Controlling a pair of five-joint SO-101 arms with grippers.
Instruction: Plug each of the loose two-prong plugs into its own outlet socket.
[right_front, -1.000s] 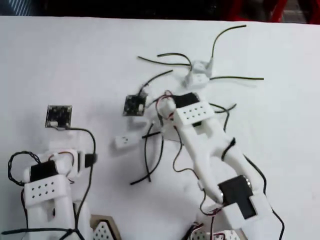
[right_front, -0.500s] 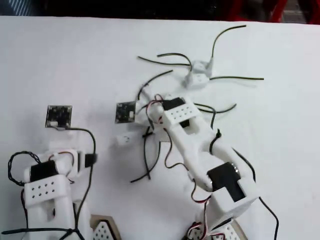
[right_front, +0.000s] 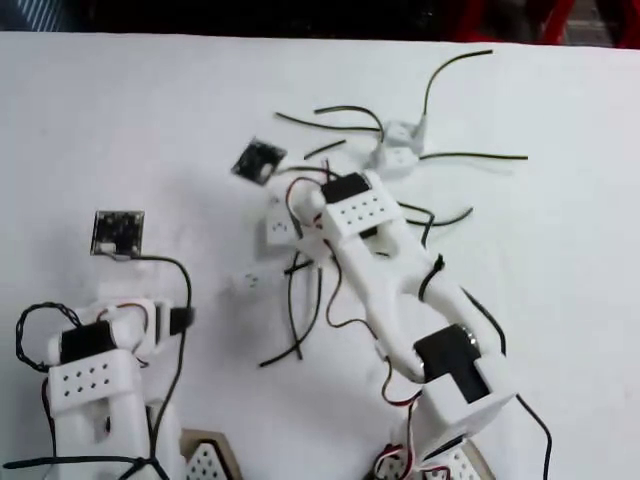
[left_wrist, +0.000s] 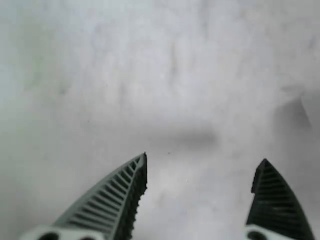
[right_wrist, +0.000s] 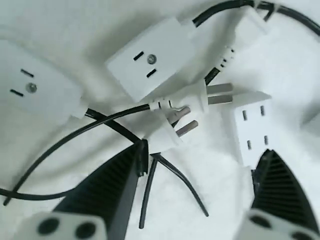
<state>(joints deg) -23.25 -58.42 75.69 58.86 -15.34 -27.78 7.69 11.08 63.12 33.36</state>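
Risk of double pickup: my right pincer (right_wrist: 200, 155), wide open, hangs over two loose plugs (right_wrist: 175, 131) crossed beside an outlet socket (right_wrist: 150, 57) on the worktop (right_wrist: 90, 20), so closing could snag both cords

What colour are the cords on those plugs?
Black cords on white plastic two-prong plugs; the right wrist view shows them best.

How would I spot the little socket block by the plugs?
On the white table, look ahead of the right gripper. The socket block lies beside the two plugs' prongs. Unlike the two outlets nearby, whose slots flank a screw head, its face has four slits.
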